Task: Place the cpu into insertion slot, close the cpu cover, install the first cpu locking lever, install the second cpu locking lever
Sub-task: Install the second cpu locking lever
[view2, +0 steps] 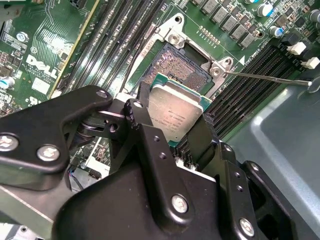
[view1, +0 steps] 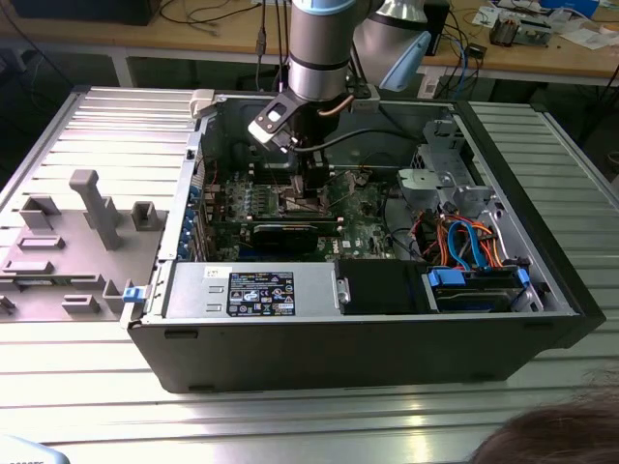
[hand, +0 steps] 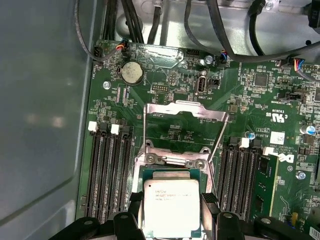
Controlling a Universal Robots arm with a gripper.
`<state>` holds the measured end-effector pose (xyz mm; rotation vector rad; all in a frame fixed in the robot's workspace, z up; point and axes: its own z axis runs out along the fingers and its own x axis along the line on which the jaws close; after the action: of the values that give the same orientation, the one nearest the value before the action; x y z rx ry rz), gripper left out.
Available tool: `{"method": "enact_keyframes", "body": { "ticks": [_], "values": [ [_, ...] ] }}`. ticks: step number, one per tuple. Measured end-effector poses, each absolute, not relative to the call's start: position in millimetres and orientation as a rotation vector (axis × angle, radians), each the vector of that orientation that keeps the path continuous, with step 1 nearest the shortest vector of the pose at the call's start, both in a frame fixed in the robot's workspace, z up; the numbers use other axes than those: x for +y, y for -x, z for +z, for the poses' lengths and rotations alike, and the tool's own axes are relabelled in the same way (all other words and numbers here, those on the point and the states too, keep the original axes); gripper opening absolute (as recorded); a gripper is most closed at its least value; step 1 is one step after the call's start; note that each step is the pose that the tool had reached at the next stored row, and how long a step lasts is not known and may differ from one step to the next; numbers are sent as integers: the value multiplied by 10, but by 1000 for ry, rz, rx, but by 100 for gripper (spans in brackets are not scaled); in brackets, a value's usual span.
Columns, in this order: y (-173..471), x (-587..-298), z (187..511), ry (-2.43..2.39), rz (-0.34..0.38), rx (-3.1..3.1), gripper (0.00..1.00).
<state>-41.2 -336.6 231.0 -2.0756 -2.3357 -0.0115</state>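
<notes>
cpu (view2: 177,112) clamped in gripper (view2: 171,116), second wrist view, insertion slot (view2: 181,65) exposed

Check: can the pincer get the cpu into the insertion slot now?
Probably yes: the pincer holds the cpu just over the insertion slot, and the cpu cover is swung back, leaving it bare.

Both wrist views close above cpu (hand: 171,207)

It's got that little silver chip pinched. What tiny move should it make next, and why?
Probably ease straight down, slowly. The end effector grips the cpu above the open insertion slot, and the cpu cover is flipped back, out of the way.
</notes>
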Motion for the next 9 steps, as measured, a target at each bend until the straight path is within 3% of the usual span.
{"method": "enact_keyframes", "body": {
  "ticks": [9],
  "values": [
    [412, -3366, 2307, 2114, -11, -2302, 55]
  ]
}}
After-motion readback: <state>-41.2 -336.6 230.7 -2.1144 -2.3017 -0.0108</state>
